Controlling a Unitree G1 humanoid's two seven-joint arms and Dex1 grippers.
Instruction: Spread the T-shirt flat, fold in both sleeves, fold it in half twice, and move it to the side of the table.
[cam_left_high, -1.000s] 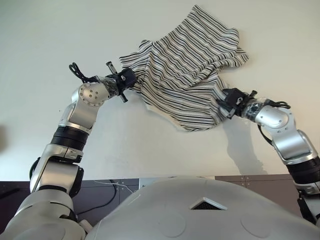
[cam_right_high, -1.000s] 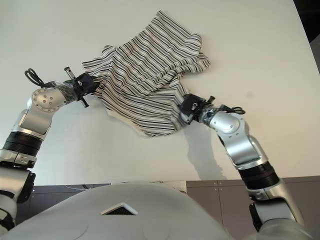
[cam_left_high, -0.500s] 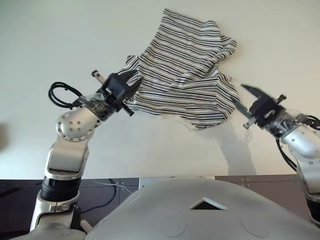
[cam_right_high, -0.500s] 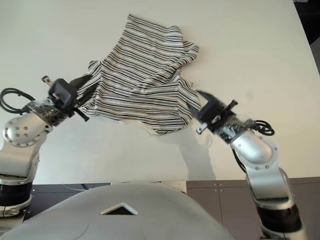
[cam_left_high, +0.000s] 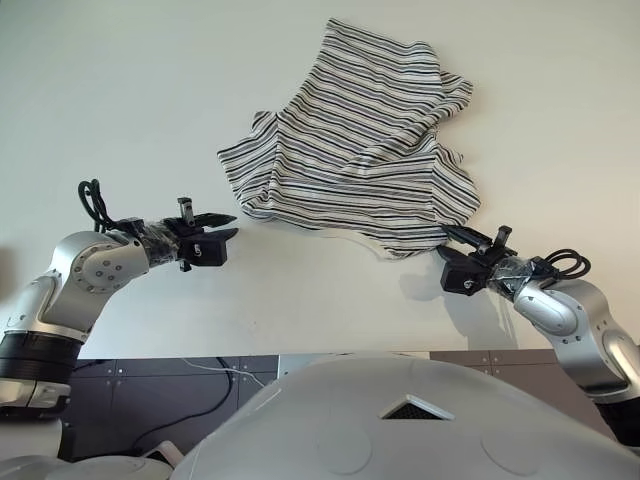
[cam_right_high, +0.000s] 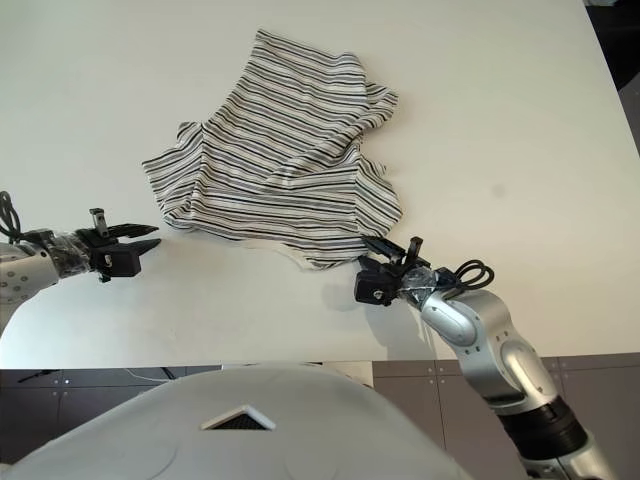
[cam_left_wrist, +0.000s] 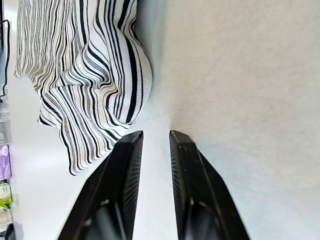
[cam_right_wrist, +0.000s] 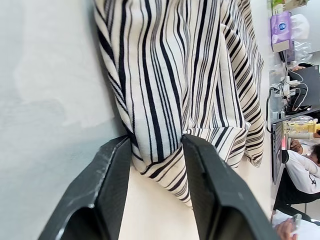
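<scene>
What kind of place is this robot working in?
Likely a lab or office workroom: a plain white table holds the T-shirt, and beyond it stands a desk cluttered with cables.

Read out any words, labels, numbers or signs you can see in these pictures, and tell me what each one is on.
No text here can be read.
T-shirt: stripes only, with no print or tag showing.
Purple package in the room behind, in the right wrist view: it carries some print, too small and blurred to read.
</scene>
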